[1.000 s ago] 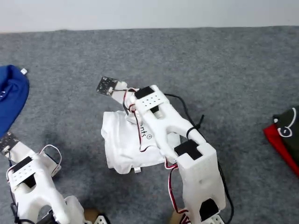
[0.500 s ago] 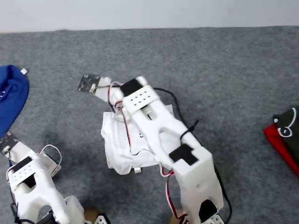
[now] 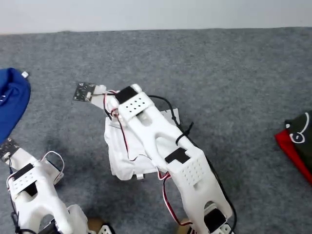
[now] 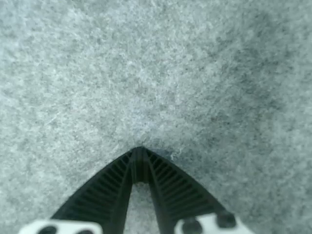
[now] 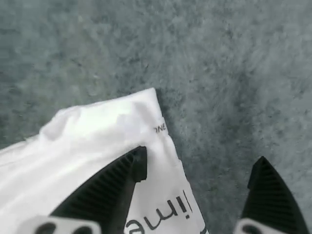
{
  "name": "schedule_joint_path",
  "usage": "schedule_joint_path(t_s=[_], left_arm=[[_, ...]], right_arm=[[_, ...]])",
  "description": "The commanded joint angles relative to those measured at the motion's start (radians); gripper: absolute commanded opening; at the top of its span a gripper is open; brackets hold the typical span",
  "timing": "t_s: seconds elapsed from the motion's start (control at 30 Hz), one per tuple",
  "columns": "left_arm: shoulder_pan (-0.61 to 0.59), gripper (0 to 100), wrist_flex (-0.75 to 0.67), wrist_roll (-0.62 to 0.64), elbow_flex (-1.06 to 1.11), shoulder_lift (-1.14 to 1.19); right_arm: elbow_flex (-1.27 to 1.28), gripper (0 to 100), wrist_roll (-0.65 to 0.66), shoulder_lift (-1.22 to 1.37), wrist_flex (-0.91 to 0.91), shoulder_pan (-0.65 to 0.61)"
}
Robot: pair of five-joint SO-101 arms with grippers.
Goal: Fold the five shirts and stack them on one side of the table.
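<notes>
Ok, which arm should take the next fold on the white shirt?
Right. The right arm hangs over the white shirt, its jaws open astride the shirt's edge. The left arm sits off to the side, jaws shut over bare carpet.

High view overlooks table [image 3: 243,73]; wrist views hug it.

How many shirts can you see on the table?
4: blue shirt at the left edge, white shirt in the middle, dark shirt on a red shirt at the right edge. More may be hidden.
</notes>
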Motion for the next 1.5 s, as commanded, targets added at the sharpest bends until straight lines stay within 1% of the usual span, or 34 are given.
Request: schedule_joint_path(t_s=[0.0, 0.13, 0.33, 0.47, 0.63, 0.83, 0.97, 1.13, 1.27, 1.37, 1.47], left_arm=[[-0.005, 0, 0.008, 0.006, 0.021, -0.002], [-0.005, 0, 0.008, 0.006, 0.021, -0.002], [-0.005, 0, 0.008, 0.006, 0.021, -0.002], [-0.005, 0, 0.008, 0.006, 0.021, -0.002], [-0.005, 0, 0.008, 0.006, 0.021, -0.002], [-0.005, 0, 0.008, 0.006, 0.021, -0.002], [-0.005, 0, 0.008, 0.006, 0.021, -0.002], [-0.005, 0, 0.008, 0.006, 0.021, -0.002], [-0.005, 0, 0.008, 0.006, 0.021, -0.002], [-0.005, 0, 0.008, 0.006, 0.021, -0.002], [-0.005, 0, 0.008, 0.006, 0.021, -0.002]], right_arm=[[-0.117, 33.9, 0.003, -0.090, 0.074, -0.031], [-0.127, 33.9, 0.003, -0.079, 0.077, -0.041], [-0.127, 33.9, 0.002, 0.048, 0.002, -0.045], [-0.169, 33.9, 0.000, 0.058, 0.027, -0.073], [-0.313, 33.9, -0.035, -0.025, 0.205, -0.107], [-0.370, 33.9, -0.041, -0.074, 0.538, -0.107], [-0.184, 33.9, -0.115, -0.139, 0.529, -0.074], [0.063, 33.9, -0.120, -0.225, 0.527, -0.085], [0.203, 33.9, -0.121, -0.252, 0.521, -0.113], [0.288, 33.9, -0.123, -0.252, 0.467, -0.137], [0.336, 33.9, -0.164, -0.251, 0.381, -0.160]])
